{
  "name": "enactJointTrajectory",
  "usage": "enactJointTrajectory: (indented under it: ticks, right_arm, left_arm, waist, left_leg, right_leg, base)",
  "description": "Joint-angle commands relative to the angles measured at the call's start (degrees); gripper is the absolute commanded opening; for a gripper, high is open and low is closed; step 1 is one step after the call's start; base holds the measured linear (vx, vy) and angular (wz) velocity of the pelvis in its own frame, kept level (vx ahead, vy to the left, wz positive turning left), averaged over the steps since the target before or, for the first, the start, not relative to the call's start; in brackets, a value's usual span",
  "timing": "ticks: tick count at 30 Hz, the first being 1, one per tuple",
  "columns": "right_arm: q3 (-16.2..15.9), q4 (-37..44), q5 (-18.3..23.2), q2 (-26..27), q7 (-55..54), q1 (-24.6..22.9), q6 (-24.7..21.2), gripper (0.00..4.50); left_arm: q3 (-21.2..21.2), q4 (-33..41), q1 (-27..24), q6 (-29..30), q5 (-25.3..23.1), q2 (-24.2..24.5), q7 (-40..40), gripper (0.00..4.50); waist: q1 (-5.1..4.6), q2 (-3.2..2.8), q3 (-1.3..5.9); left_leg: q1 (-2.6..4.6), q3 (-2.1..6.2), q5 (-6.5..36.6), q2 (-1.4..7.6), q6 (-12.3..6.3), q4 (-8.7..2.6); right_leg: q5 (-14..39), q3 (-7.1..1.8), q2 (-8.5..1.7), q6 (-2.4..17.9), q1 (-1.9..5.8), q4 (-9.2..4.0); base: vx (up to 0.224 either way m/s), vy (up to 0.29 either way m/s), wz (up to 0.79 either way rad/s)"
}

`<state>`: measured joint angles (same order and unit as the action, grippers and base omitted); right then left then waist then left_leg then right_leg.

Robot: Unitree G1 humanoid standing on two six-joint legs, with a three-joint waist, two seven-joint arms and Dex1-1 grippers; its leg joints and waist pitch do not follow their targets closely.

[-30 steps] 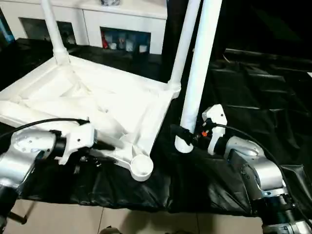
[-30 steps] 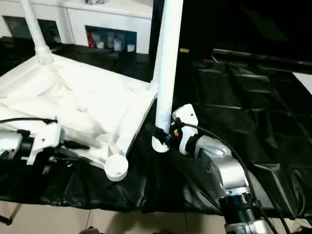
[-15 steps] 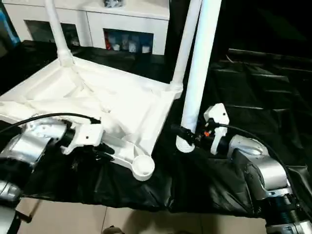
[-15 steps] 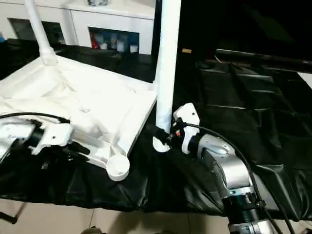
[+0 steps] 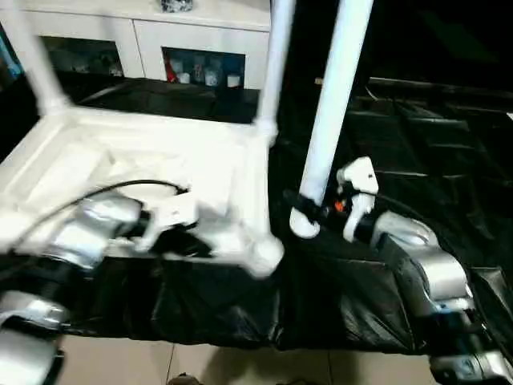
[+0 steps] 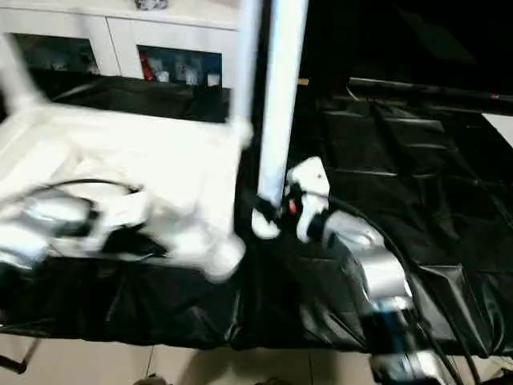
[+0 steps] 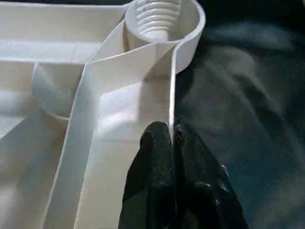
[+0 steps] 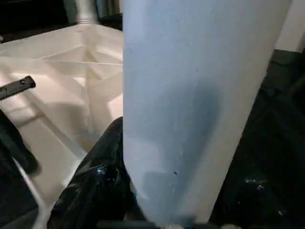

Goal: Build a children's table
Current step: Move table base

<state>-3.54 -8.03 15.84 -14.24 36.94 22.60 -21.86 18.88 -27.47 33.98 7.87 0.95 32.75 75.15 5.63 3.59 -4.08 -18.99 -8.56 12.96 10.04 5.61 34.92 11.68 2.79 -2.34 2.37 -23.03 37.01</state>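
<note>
white ribbed top [image 5: 144, 152] lies underside up, two legs standing; left gripper [image 7: 172, 131] pinched on its rim, right gripper [image 5: 309, 212] clamps a loose leg [image 5: 333, 104] beside

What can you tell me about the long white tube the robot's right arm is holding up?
The white tube leg is a smooth, round, plastic-looking pole that stands nearly upright and runs out of the picture's top. Its lower end has a slightly wider ring and hangs just over the black sheet, beside the upturned table top but not plugged into it. The right gripper clamps it near that lower end.
</note>
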Motion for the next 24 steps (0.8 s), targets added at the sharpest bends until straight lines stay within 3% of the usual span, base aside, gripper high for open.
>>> enactJointTrajectory:
  ticks: [1,2,3,4,9,12,13,16,24]
  right_arm:
    - [1.2,-0.6,-0.3,0.1,-1.1,1.1,-0.3,1.89]
    - [1.3,-0.9,-0.4,0.3,-1.5,1.3,-0.1,1.89]
    - [1.4,-1.3,-0.5,0.4,-1.8,1.6,0.0,1.89]
    - [1.5,-1.7,-0.6,0.5,-2.1,1.8,0.2,1.89]
    - [1.7,-4.3,-1.0,1.1,-3.1,3.4,1.3,1.89]
    - [1.4,-5.5,-1.1,1.3,-3.1,4.4,1.9,1.89]
    - [1.3,-5.7,-1.1,1.3,-3.0,4.6,1.9,1.89]
    - [0.6,-6.8,-1.2,1.4,-1.8,5.3,2.2,1.89]
    - [0.0,-7.4,-1.3,1.5,-0.7,5.8,2.5,1.89]
  left_arm:
    - [0.5,1.4,-1.8,4.0,-1.3,-1.9,-3.9,0.00]
    - [0.5,2.3,-2.3,4.3,-1.5,-2.7,-5.1,0.00]
    - [0.3,3.2,-2.8,4.5,-1.4,-3.4,-6.1,0.00]
    - [0.3,4.5,-3.2,5.7,-1.5,-4.0,-6.8,0.00]
    - [-0.2,10.5,-5.9,8.0,-1.7,-6.2,-11.6,0.00]
    - [-0.5,11.4,-6.4,8.8,-0.7,-7.1,-12.4,0.00]
    - [-0.5,11.4,-6.4,9.0,-0.4,-7.1,-12.1,0.28]
    - [-0.4,9.2,-6.3,6.5,-0.7,-6.6,-11.4,0.55]
    - [-1.3,4.9,-5.0,3.3,-0.8,-5.6,-10.5,0.71]
  waist:
    - [0.42,-1.03,4.10]
    - [0.40,-0.71,4.12]
    - [0.42,-0.79,4.17]
    - [0.39,-0.37,4.14]
    - [0.49,-0.48,4.02]
    - [0.57,-0.14,4.07]
    - [0.61,-0.24,4.06]
    - [0.72,-0.06,3.97]
    - [0.72,-0.04,3.99]
  left_leg:
    - [-0.64,0.43,2.1,2.84,0.49,-4.22]
    - [-0.66,0.33,2.0,2.77,0.25,-4.18]
    - [-0.70,0.39,1.8,2.80,0.15,-4.21]
    - [-0.72,0.30,1.9,2.81,-0.02,-4.20]
    - [-0.69,0.29,1.8,2.79,-0.63,-4.27]
    - [-0.67,0.20,1.7,2.74,-1.11,-4.21]
    - [-0.63,0.21,1.8,2.76,-1.14,-4.24]
    - [-0.67,0.15,2.2,2.58,-1.24,-4.28]
    - [-0.69,0.21,2.1,2.57,-1.13,-4.38]
  right_leg:
    - [3.2,-3.45,-6.06,12.2,4.07,-3.94]
    - [3.3,-3.47,-5.97,12.1,4.08,-4.05]
    - [3.3,-3.47,-6.02,12.1,4.14,-3.92]
    - [3.8,-3.48,-6.02,11.7,4.14,-4.10]
    - [5.2,-3.43,-5.89,11.2,3.90,-4.23]
    - [5.9,-3.43,-5.91,10.6,3.83,-4.27]
    - [6.1,-3.40,-5.95,10.6,3.75,-4.27]
    - [7.7,-3.44,-5.87,9.7,3.74,-4.54]
    - [8.7,-3.38,-5.87,8.5,3.65,-4.66]
  base:
    - [0.000,0.000,0.00]
    - [0.000,0.000,0.00]
    - [0.000,0.000,0.00]
    - [0.000,0.000,0.00]
    - [0.000,0.000,0.00]
    - [0.000,0.000,0.00]
    - [0.000,0.000,0.00]
    - [0.000,0.000,0.00]
    - [0.000,0.000,0.00]
